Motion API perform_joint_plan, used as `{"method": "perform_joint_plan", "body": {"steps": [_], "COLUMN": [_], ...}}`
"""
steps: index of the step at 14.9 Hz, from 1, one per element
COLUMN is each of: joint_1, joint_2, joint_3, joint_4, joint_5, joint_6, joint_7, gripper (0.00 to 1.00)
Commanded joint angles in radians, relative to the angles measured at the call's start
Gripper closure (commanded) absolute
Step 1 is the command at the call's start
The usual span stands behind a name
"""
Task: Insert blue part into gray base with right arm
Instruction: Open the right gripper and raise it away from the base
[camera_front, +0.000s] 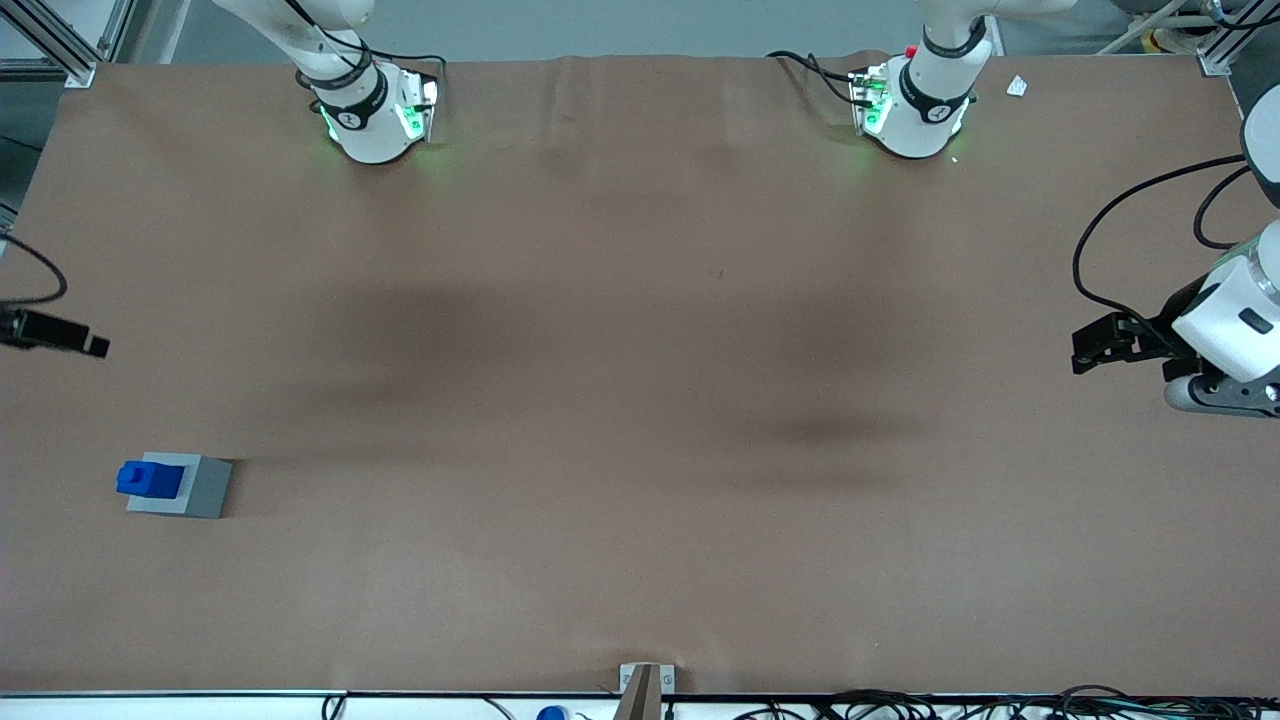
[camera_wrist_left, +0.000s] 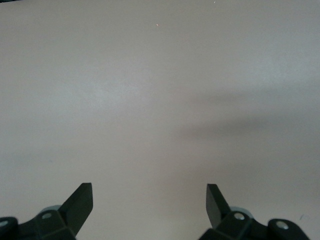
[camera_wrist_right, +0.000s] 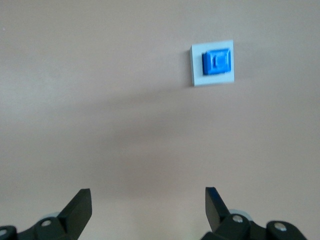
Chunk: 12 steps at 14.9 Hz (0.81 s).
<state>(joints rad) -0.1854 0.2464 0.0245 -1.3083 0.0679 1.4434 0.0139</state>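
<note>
A: Where does the blue part (camera_front: 150, 479) sit?

B: In the gray base (camera_front: 190, 487). In the right wrist view the blue part (camera_wrist_right: 217, 61) fills the middle of the gray base (camera_wrist_right: 198, 75), with a gray rim showing all round it. From the front view it stands up out of the base's top, on the half of the base toward the working arm's end of the surface (camera_front: 640, 400).

A: Seated all the way down?

B: It looks so, though how deep it goes I cannot make out from either view.

A: And the hand?

B: The hand (camera_wrist_right: 148, 202) is well apart from the gray base and above the bare brown surface (camera_wrist_right: 125, 125). Its two black fingers (camera_wrist_right: 80, 206) stand wide apart with nothing between them. It touches neither the base nor the blue part.

A: Can you find it from the front?

B: Only in part. A slim black piece of the right arm (camera_front: 55, 334) reaches in at the edge of the front view, farther from the front camera than the gray base and nearer the working arm's end. Its back end is cut off there.

A: Anything near the base?

B: Only its own shadow on the surface, beside the base toward the parked arm's end.
</note>
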Motion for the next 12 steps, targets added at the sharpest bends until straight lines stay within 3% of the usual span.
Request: {"method": "perform_joint_plan", "body": {"steps": [1, 7, 12], "joint_1": [0.076, 0.141, 0.144], "joint_2": [-0.129, -0.272, -0.263], "joint_3": [0.0, 0.002, -0.002], "joint_4": [-0.124, -0.291, -0.235], "joint_5": [-0.049, -0.06, -0.088], "joint_6": [-0.006, 0.058, 0.035], "joint_7": [0.109, 0.132, 0.121], "gripper": [0.0, 0.0, 0.0]}}
